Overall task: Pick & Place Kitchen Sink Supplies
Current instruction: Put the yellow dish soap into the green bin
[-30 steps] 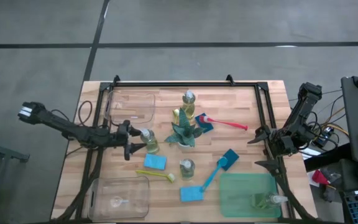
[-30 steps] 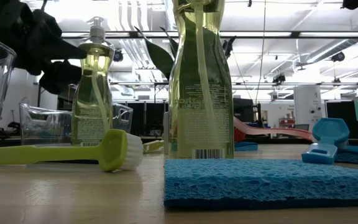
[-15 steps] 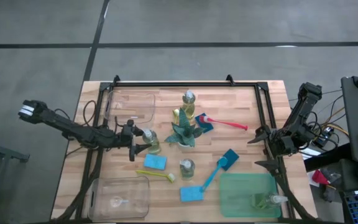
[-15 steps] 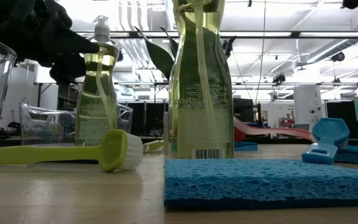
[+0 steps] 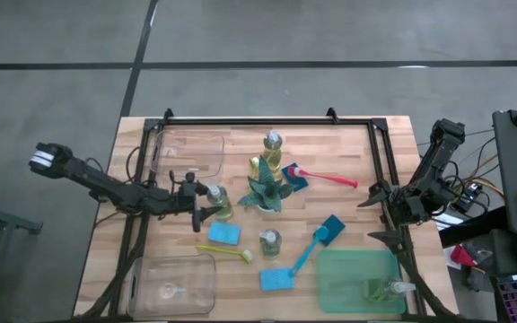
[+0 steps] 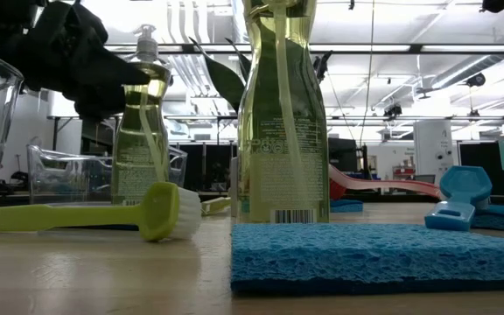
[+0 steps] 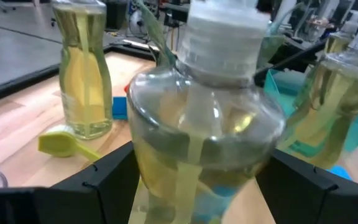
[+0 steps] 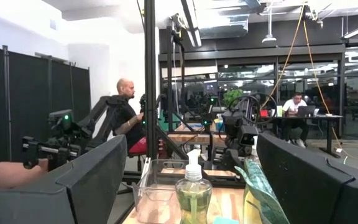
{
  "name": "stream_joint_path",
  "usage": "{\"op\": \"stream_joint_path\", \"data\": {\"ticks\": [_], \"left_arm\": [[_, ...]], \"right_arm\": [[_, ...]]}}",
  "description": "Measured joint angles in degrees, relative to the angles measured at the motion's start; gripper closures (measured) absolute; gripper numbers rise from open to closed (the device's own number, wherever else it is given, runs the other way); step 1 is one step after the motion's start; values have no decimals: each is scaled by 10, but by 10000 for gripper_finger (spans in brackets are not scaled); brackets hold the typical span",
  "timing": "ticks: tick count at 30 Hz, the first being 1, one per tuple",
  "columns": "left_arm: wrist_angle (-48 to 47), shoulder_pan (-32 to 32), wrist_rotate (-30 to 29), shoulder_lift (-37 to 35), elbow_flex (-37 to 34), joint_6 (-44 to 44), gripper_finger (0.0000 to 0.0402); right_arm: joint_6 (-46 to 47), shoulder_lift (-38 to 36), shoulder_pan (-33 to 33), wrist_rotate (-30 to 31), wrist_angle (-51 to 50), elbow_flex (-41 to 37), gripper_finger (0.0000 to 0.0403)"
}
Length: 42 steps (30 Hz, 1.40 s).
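Observation:
A clear pump bottle [image 5: 218,206] of yellow-green liquid stands on the table left of the spiky plant [image 5: 266,190]. My left gripper [image 5: 201,205] reaches level from the table's left and is open, one finger on each side of that bottle [image 7: 201,124]. In the low view the dark gripper [image 6: 77,70] is at the bottle's shoulder [image 6: 140,131]. My right gripper [image 5: 372,220] waits open at the table's right edge and holds nothing. Two more bottles [image 5: 273,152] [image 5: 269,242] stand upright. Another lies in the green tray [image 5: 384,289]. My left gripper has the pump bottle's upper body [image 7: 166,143] between its open fingers [image 7: 104,180], coming level from the table's left. The bottle stands on its base, leaning a little away from the gripper. I cannot tell whether the fingers touch its wall.
Blue sponges [image 5: 224,233] [image 5: 276,279] [image 5: 296,177], a yellow-green brush [image 5: 227,251], a blue brush [image 5: 317,240] and a red-pink brush [image 5: 326,178] lie around the plant. Clear bins sit far left [image 5: 187,152] and near left [image 5: 170,285]. The green tray [image 5: 357,269] is near right.
My left gripper has moved toward the table's right, bringing its fingers around the pump bottle. The bottle has shifted a little rightward and now leans slightly. The right arm has kept still.

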Motion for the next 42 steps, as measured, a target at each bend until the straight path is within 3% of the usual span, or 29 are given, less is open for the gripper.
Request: {"op": "stream_joint_path", "data": {"ticks": [11,21,31,36,42], "left_arm": [[44,0,-19,16,0,17,113],[63,0,-27,14,0,16,172],[60,0,-23,7,68,46,173],[-4,0,-9,-1,134,56,172],[-196,0,-9,-1,253,50,172]], "right_arm": [[-2,0,0,0,0,0,51],[-2,0,0,0,1,0,51],[-5,1,0,0,2,4,51],[-4,0,0,0,3,4,51],[-2,0,0,0,3,7,51]]}}
